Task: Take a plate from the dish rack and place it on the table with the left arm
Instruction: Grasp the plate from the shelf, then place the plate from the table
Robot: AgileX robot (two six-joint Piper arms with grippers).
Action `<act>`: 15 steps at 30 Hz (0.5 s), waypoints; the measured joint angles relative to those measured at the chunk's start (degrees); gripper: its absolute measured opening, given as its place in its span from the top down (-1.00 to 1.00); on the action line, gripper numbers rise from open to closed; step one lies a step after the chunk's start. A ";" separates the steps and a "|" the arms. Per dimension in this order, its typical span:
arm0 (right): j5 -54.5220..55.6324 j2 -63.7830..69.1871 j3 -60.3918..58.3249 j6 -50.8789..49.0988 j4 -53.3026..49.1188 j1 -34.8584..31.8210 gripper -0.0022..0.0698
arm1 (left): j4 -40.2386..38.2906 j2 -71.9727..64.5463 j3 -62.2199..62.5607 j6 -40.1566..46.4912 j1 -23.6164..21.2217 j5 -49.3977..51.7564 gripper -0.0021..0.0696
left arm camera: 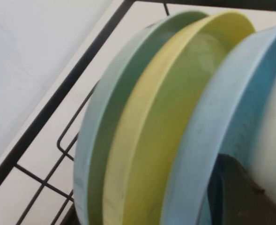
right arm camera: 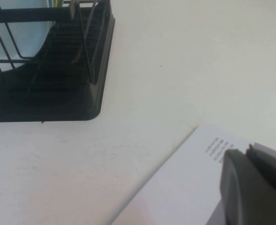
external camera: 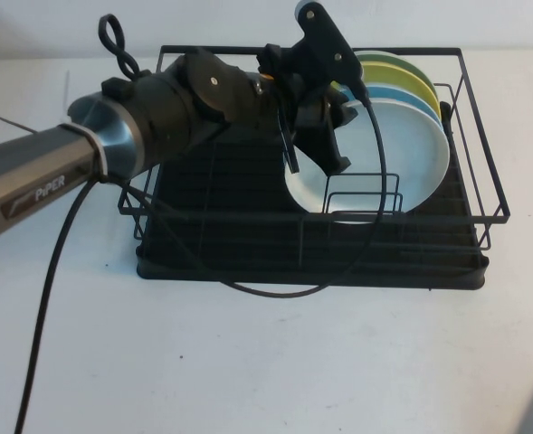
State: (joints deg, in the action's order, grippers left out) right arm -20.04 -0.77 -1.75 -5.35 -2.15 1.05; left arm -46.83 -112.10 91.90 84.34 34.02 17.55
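**Reaching into the rack for the front plate**

Reaching across from the 9 o'clock side, the thick black and grey left arm (external camera: pixel 148 113) is hanging its black two-finger left claw (external camera: pixel 316 158) over the black wire-frame dish rack (external camera: pixel 311 244), with the fingers pointing mostly sideways toward the upper left rim of the plain white round plate (external camera: pixel 402 158). The claw is nearly shut and still closing: one finger is lying over the plate's face and the other is sitting just outside the rim, so the edge seems to be passing between them, though I cannot tell whether either finger is touching it yet.

The white plate is standing on edge at the front of the stack, leaning back toward 1 o'clock against the light blue plate (left arm camera: pixel 208 140), with the yellow plate (left arm camera: pixel 166 122) and a pale green plate (left arm camera: pixel 105 140) behind. Standing them upright between the wire dividers is keeping each rim exposed, which is probably why the claw is coming at the top edge.

The plate is not yet lifted; the plain white bench (external camera: pixel 248 362) at 6 o'clock of the rack is offering room to set it down. The trailing black cable (external camera: pixel 275 289) is drooping across the rack's front and could snag.

The right claw (right arm camera: pixel 250 187) is sitting low over the bench at the rack's 4 o'clock, beside a white printed sheet (right arm camera: pixel 184 178); it is clenched on nothing.
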 joint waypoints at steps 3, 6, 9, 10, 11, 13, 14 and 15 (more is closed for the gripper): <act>0.00 0.00 0.00 0.00 0.00 0.00 0.99 | 0.80 0.37 0.14 0.65 0.00 0.68 0.75; 0.00 0.00 0.00 0.00 0.00 0.00 0.99 | 1.26 2.92 0.20 0.79 0.00 1.46 0.76; 0.00 0.00 0.00 0.00 0.00 0.00 0.99 | 1.39 7.96 0.28 0.79 0.00 3.29 0.77; 0.00 0.00 0.00 0.00 0.00 0.00 0.99 | 1.39 10.26 0.42 0.66 0.00 4.44 0.79; 0.00 0.00 0.00 0.00 0.00 0.00 0.99 | 1.26 12.85 0.42 0.27 0.00 6.36 0.80; 0.00 0.00 0.00 0.00 0.00 0.00 0.99 | 1.26 17.89 0.57 0.01 0.00 11.49 0.80; 0.00 0.00 0.00 0.00 0.00 0.00 0.99 | 1.55 20.72 0.71 -0.87 0.00 14.23 0.80; 0.00 0.00 0.00 0.00 0.00 0.00 0.99 | 1.99 22.95 0.77 -2.70 0.00 16.35 0.80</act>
State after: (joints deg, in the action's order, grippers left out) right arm -20.04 -0.77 -1.75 -5.35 -2.15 1.05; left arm -44.83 -89.14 92.66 81.63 34.02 33.90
